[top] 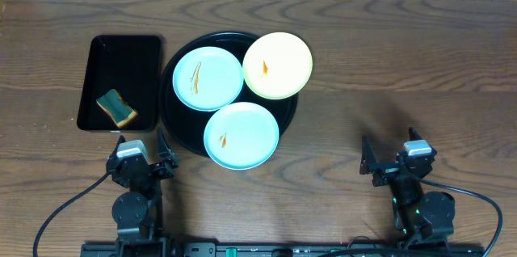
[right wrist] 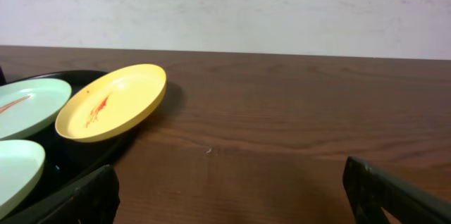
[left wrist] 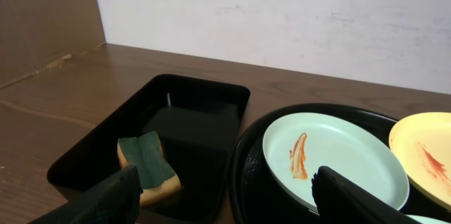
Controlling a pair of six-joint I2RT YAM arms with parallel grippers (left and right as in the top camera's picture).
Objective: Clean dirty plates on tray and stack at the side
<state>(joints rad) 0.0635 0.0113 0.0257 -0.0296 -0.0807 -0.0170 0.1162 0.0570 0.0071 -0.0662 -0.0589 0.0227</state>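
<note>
Left pincer (top: 142, 148), right pincer (top: 390, 150) both wide, pointing to 12 o'clock. Three round pale sauce-streaked plates (top: 241, 135) on round glossy black tray (top: 182, 124).

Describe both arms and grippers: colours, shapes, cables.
The left arm and right arm are black with rounded joints. The left gripper and right gripper each have two tapered fingers and a pale grey block on top. Black cables loop from each gripper. A green light glows on the right arm.

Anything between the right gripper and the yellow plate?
Nothing, just bare wooden table between the right gripper and the yellow plate. It shows in both the overhead and right wrist views.
</note>
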